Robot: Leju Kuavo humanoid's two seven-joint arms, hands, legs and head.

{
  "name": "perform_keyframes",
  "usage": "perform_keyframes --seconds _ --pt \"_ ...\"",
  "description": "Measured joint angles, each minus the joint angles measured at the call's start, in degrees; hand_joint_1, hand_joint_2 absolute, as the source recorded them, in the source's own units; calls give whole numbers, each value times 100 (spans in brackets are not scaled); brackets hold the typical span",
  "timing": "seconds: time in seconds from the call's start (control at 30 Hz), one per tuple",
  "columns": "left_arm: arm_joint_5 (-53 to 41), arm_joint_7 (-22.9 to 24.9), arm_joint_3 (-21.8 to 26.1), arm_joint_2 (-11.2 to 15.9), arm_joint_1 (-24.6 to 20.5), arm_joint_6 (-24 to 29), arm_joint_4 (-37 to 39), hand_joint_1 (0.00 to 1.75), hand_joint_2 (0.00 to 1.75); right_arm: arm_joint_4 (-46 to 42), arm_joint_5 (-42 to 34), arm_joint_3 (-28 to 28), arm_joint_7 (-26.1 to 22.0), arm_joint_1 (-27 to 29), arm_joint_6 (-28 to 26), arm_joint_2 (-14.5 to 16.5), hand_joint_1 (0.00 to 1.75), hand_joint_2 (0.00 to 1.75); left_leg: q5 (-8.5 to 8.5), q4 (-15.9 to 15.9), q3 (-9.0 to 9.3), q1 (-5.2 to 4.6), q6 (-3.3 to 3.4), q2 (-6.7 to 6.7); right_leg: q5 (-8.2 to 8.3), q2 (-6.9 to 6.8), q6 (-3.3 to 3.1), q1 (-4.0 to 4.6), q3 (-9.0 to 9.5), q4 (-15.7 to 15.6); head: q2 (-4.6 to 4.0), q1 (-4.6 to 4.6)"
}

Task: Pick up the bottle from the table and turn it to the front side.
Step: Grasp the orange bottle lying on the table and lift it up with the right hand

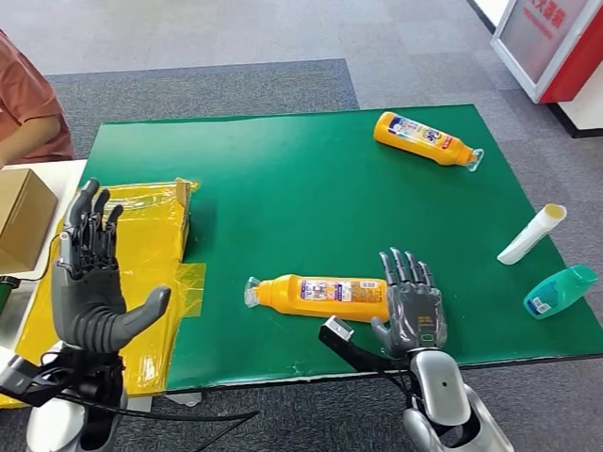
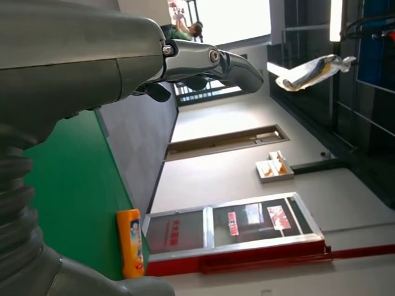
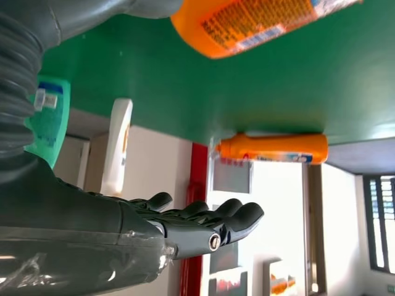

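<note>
Right hand (image 1: 415, 311) with fingers spread, holding nothing, just beside the base of the orange bottle (image 1: 321, 295) lying near the tabletop's (image 1: 299, 188) front edge, left hand (image 1: 96, 278) wide apart and raised, second orange bottle (image 1: 425, 138) near the far edge, one white bottle (image 1: 531, 234) and one teal bottle (image 1: 561, 290) at the right edge.

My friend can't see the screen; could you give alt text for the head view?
An orange bottle lies on its side on a green table, just beside the open right robot hand. The left robot hand is raised open over yellow plastic; a second orange bottle lies farther back.
</note>
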Motion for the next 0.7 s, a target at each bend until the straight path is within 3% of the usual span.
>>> perform_keyframes --seconds 0.3,0.47,0.7 --pt "11 86 -146 4 -261 -95 191 0 175 326 319 134 92 -359 82 102 0 175 7 0 1 0 0 0 6 0 2 0 1 0 0 0" --pt "19 234 -418 32 -667 -125 412 0 175 1223 426 387 81 -896 205 347 0 175 10 0 1 0 2 0 7 0 2 0 1 1 0 0" --pt "238 244 -510 34 -786 -84 494 0 175 1871 433 600 91 -1236 230 537 0 175 9 0 0 0 2 0 6 0 2 0 1 1 0 0"
